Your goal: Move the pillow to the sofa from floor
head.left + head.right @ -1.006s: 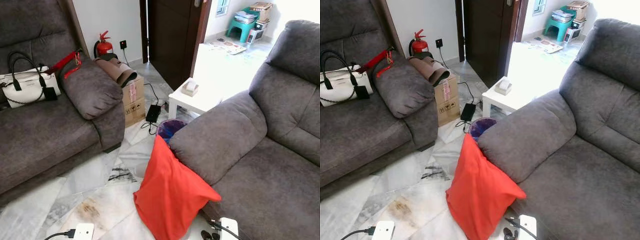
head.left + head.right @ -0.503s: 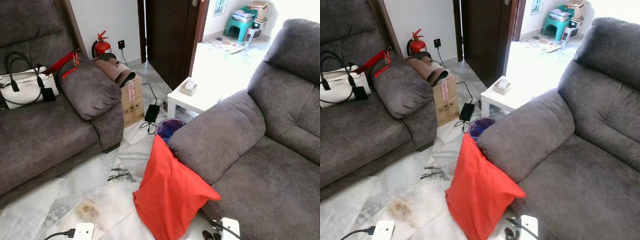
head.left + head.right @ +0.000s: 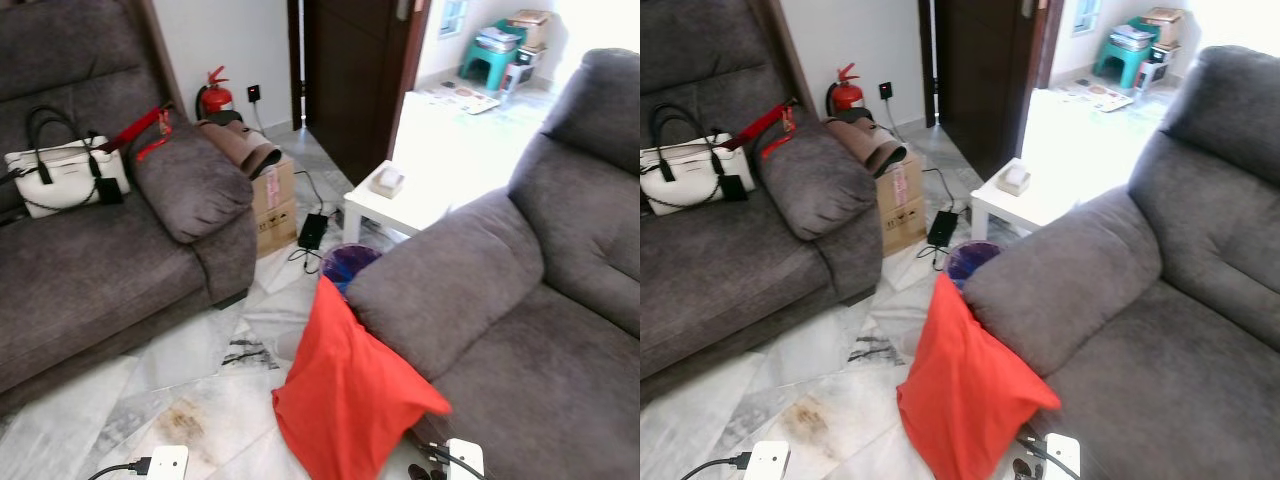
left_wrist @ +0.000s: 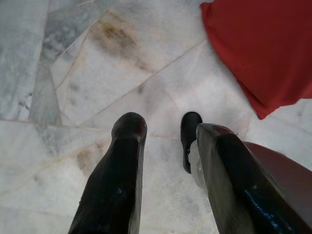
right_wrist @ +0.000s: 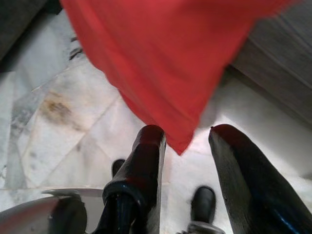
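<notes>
A red pillow (image 3: 350, 390) stands on its edge on the marble floor, leaning against the armrest of the grey sofa (image 3: 520, 330) on my right. My left gripper (image 4: 169, 127) hangs open over bare floor tiles, with the pillow (image 4: 263, 44) off to one side and nothing between its fingers. My right gripper (image 5: 189, 134) is open above the floor, close to the pillow (image 5: 165, 53), whose lower corner lies beyond the gap between the fingers. Neither gripper touches the pillow.
A second grey sofa (image 3: 90, 270) on the left holds a white handbag (image 3: 65, 175). Between the sofas stand a cardboard box (image 3: 275, 200), a white side table (image 3: 395, 205) and a purple bin (image 3: 350, 265). White parts of my own arms with cables show at the lower edge of the view.
The whole picture has shifted a little to the right and down, so the camera has moved. The pillow and furniture have stayed where they were.
</notes>
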### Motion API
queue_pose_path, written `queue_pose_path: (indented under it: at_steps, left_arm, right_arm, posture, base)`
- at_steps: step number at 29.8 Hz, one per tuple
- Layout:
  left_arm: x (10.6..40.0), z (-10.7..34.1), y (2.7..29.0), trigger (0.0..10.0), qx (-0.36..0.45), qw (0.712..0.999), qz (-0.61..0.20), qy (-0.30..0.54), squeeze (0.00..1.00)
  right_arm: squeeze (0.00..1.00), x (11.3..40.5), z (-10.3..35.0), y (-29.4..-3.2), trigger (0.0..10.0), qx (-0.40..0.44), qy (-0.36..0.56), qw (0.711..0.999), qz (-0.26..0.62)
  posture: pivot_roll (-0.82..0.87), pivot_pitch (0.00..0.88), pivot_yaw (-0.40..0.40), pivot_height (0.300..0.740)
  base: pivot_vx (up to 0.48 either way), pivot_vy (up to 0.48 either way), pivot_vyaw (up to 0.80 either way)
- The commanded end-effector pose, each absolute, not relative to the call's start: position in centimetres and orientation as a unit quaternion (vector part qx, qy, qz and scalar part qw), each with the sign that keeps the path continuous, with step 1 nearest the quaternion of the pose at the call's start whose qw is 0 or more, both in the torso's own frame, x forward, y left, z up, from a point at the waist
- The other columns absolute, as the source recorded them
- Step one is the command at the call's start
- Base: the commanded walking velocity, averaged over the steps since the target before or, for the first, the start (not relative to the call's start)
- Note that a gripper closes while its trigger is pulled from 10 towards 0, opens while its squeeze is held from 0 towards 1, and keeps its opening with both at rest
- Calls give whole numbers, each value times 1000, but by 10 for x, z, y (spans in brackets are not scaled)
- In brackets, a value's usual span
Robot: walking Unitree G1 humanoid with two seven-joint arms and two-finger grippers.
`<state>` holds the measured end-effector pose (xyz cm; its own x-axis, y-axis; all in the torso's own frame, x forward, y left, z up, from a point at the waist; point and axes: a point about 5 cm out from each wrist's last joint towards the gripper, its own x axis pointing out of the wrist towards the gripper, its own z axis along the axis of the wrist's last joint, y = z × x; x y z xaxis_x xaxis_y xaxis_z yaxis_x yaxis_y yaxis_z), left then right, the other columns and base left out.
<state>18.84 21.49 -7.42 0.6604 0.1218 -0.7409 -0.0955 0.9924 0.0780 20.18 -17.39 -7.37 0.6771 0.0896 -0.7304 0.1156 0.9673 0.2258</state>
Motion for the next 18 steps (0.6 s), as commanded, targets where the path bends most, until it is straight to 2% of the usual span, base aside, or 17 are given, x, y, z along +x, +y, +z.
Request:
queue_pose_path:
  at_steps: [1, 5, 12, 18]
  left_arm:
    - [185, -76, 215, 10000, 12, 908, 63, 414, 0]
    - [185, -76, 215, 10000, 12, 908, 63, 414, 0]
    - [190, -74, 214, 10000, 11, 912, 62, 405, 0]
    - [206, -62, 221, 10000, 14, 929, 71, 363, 0]
  right_arm:
    - [0, 198, -76, -175, 10000, 133, 406, 904, -12]
    - [0, 198, -76, -175, 10000, 133, 406, 904, -11]
    - [0, 199, -75, -176, 10000, 134, 403, 905, -11]
    - [0, 207, -69, -174, 10000, 132, 382, 915, 6]
  posture:
    - [72, 110, 6, 740]
    - [72, 109, 4, 740]
    - [73, 109, 1, 740]
    - [71, 109, 2, 740]
  base:
    - [319, 0, 0]
    - [324, 0, 0]
    - [0, 0, 0]
    - [0, 0, 0]
